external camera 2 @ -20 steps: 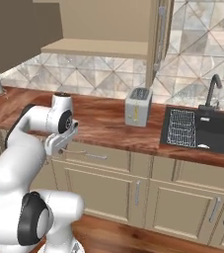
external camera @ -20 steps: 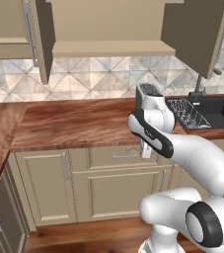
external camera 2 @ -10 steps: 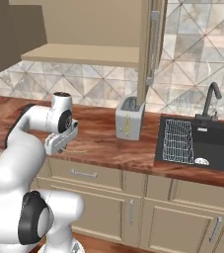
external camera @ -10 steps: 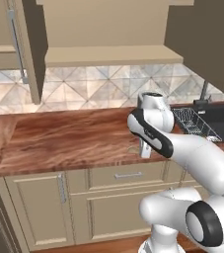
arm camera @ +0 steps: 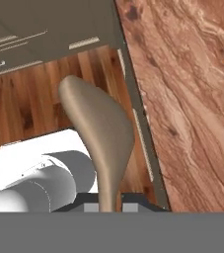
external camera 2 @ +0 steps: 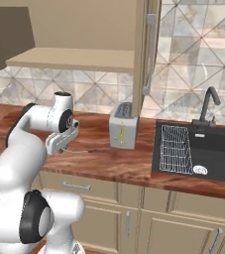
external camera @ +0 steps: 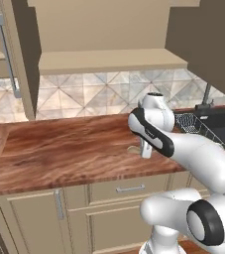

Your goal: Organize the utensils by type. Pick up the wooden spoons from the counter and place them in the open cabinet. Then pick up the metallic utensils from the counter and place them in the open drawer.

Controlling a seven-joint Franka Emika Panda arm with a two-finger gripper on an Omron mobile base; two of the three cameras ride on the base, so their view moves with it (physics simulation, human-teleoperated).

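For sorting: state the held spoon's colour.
Pale tan wooden spoon, clearest in the hand view.

Kitchen; wood counter (external camera: 59, 149), sink (external camera 2: 218, 154), likely a toaster (external camera 2: 123, 126), cabinets (external camera: 104, 59)

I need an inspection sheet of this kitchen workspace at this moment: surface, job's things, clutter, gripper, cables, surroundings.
Surface: reddish-brown wooden counter, glossy, over cream cabinets.
Job's things: pale wooden spoon held in the gripper, bowl pointing away from the fingers; open cabinet above with a bare shelf; drawers below the counter; metal utensils: nothing seen.
Clutter: toaster on the counter beside the sink.
Gripper: gripper shut on the spoon's handle, held near the counter's front edge.
Cables: nothing seen.
Surroundings: black sink with faucet and wire rack; tiled backsplash; wooden floor below.
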